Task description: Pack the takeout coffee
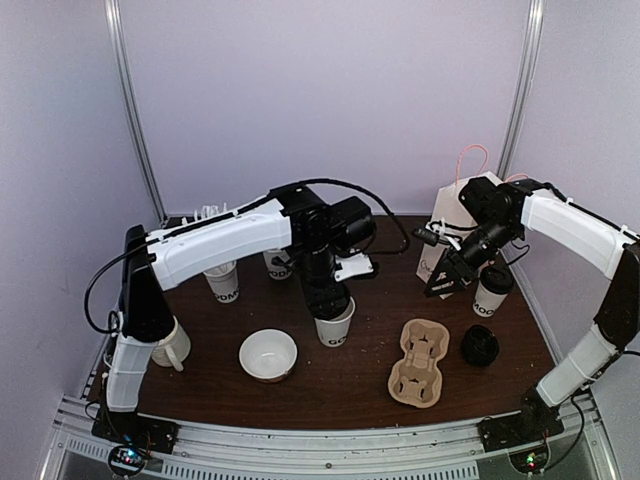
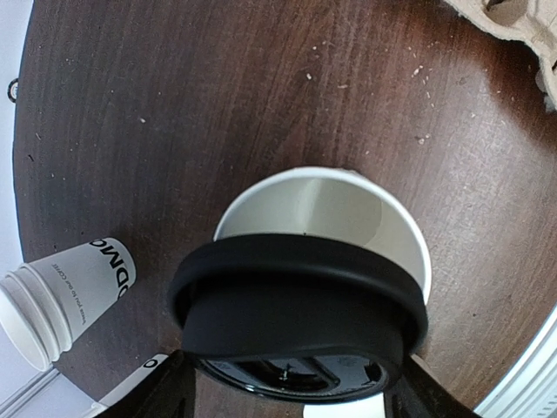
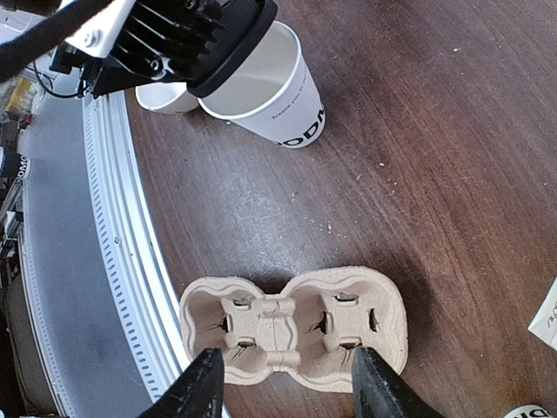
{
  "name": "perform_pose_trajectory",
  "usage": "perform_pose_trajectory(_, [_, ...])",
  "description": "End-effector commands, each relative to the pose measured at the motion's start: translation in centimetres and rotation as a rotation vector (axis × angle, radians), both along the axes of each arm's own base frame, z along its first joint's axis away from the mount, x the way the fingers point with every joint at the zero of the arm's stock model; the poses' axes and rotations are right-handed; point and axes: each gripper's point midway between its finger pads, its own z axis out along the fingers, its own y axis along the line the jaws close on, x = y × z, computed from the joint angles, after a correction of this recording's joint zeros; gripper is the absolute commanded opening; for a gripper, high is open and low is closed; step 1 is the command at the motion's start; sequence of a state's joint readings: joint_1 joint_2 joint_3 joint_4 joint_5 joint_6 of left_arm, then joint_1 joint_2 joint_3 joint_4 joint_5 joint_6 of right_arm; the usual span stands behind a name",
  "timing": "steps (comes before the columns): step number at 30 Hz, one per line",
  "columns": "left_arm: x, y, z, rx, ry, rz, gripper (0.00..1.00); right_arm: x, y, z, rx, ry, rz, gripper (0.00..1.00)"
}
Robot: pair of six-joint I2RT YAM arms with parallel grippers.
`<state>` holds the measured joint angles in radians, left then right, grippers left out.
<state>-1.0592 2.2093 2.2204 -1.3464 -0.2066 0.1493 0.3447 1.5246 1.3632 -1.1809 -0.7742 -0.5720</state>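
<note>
Two takeout coffees stand on the dark table (image 1: 350, 395). One open cup (image 1: 335, 325) sits near the middle. A lidded cup (image 1: 492, 290) stands at its 2 o'clock, close to the table's right edge. The left gripper (image 2: 291, 390) is clamped on a black lid (image 2: 296, 296), held tilted over the open cup's left rim and covering only part of the mouth. Whether lid and rim touch cannot be told.

At the open cup's 4 o'clock lies a cardboard carrier (image 1: 422, 362), with bare wood between them and the front rail (image 1: 330, 440) just past it. The right gripper (image 3: 291, 383) hovers over the carrier, jaws partly open, gripping nothing. A white bowl (image 1: 268, 355) sits at 8 o'clock.
</note>
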Motion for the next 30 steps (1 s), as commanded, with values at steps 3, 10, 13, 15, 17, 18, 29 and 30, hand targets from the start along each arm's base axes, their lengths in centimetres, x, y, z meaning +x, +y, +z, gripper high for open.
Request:
perform_pose_trajectory(3, [0.6,-0.3,-0.4,0.011,-0.008,-0.011,0.74,-0.3,0.0,-0.3,-0.022,-0.004,0.012,0.54])
perform_pose_trajectory(10, [0.7,-0.5,-0.5,0.009,-0.007,-0.009,0.78,-0.2,0.1,-0.4,-0.023,0.000,0.015,0.54])
perform_pose_trajectory(13, [0.7,-0.6,-0.4,0.004,-0.010,-0.008,0.79,-0.2,0.1,-0.5,-0.024,0.004,0.015,0.54])
perform_pose_trajectory(15, [0.8,-0.7,-0.2,-0.007,-0.013,-0.008,0.80,-0.3,0.1,-0.5,-0.025,0.006,0.015,0.54])
perform_pose_trajectory(17, [0.8,-0.9,0.1,-0.020,-0.014,-0.009,0.80,-0.3,0.1,-0.5,-0.025,0.003,0.017,0.54])
perform_pose_trajectory(18, [0.8,-1.0,0.2,-0.027,-0.015,-0.009,0.81,-0.3,0.1,-0.5,-0.026,0.003,0.017,0.54])
perform_pose_trajectory(29, [1.5,-1.4,0.9,-0.044,-0.055,-0.014,0.97,-0.3,0.1,-0.7,-0.030,0.008,0.020,0.54])
perform_pose_trajectory(30, [1.6,-1.5,1.0,-0.048,-0.060,-0.013,0.98,-0.3,0.1,-0.7,-0.030,0.009,0.020,0.54])
